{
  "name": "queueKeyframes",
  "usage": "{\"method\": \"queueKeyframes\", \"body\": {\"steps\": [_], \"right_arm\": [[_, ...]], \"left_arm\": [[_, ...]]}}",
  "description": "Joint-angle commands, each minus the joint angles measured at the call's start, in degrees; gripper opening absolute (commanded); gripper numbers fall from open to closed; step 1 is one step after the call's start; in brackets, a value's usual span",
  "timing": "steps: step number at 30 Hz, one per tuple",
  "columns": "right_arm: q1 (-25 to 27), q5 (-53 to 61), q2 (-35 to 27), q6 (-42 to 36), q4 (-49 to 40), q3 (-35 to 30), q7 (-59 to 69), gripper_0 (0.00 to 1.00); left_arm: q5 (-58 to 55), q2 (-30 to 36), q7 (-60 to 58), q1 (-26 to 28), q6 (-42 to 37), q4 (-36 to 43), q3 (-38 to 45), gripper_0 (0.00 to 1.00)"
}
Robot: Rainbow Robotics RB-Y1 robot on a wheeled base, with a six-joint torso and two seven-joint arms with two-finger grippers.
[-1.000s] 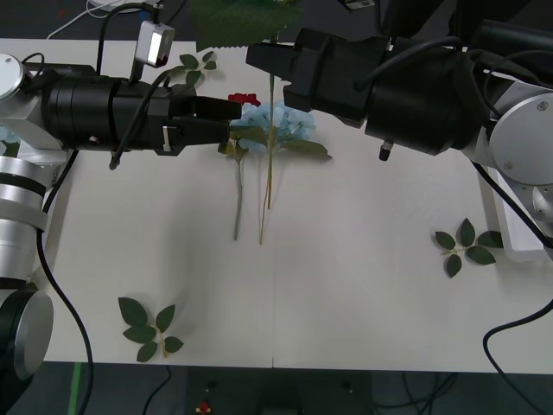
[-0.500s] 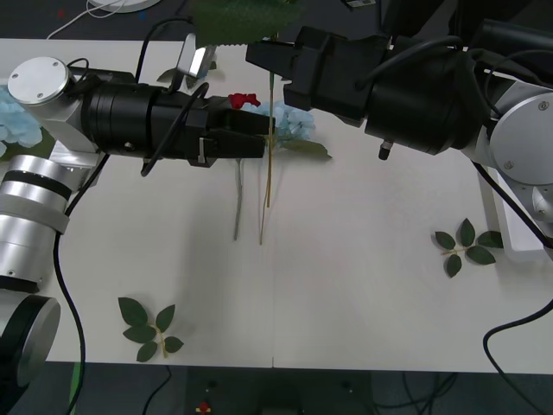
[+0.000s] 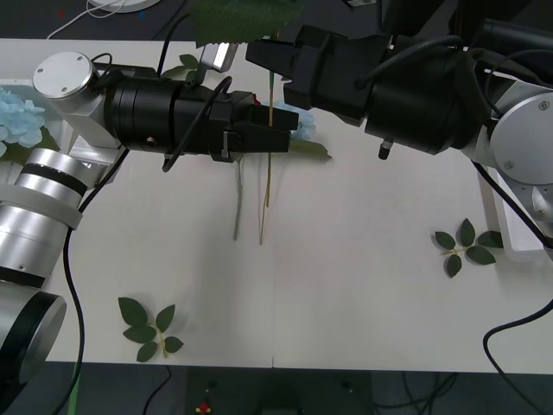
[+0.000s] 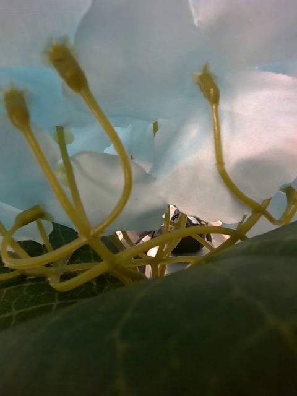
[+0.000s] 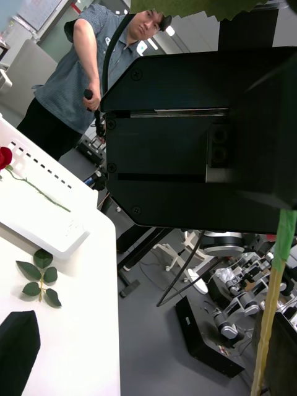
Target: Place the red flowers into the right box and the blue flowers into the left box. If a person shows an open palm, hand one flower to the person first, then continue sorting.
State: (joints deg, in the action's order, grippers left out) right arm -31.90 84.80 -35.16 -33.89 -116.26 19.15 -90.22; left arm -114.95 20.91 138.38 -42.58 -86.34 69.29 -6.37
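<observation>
Blue flowers number three. One hangs from the right gripper (image 3: 270,62), which is high over the far middle of the table (image 3: 363,303) and pinches it near the head. Its thin stem (image 3: 269,164) drops straight down in the air, and its pale petals (image 4: 154,93) and a broad leaf (image 4: 161,334) crowd the right wrist view. A second blue flower (image 3: 301,122) lies on the table under that gripper, partly covered. A third blue head (image 3: 17,117) sits at the far left edge.

Two more stems (image 3: 238,203) lie side by side on the table below the arms, their heads hidden by the left arm.

The left gripper (image 3: 275,128) reaches in from the left, level with the hanging stem, its black fingers (image 5: 15,343) spread apart on either side of it and not closed on it.

Two red flowers are countable; one lies in the right box (image 5: 49,226), stem along the tray, the other on the table, mostly hidden behind the left gripper.

Three loose leaf sprigs rest on the table: near left (image 3: 147,328), right by the right box (image 3: 467,246), and far left (image 3: 194,65).
</observation>
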Motion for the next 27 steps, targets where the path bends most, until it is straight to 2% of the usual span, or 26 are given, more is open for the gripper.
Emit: {"method": "queueKeyframes", "body": {"steps": [1, 27], "right_arm": [[-1.94, 0.63, 1.76, 1.02, -2.39, 0.36, -2.06, 0.00], [-1.85, 1.42, 1.76, 2.16, -2.39, 0.27, -2.24, 0.01]], "left_arm": [[-0.71, -1.05, -1.27, -2.86, 0.56, 1.81, -0.40, 0.00], [-0.54, -1.05, -1.36, -2.60, 0.65, 1.72, -0.22, 0.00]]}}
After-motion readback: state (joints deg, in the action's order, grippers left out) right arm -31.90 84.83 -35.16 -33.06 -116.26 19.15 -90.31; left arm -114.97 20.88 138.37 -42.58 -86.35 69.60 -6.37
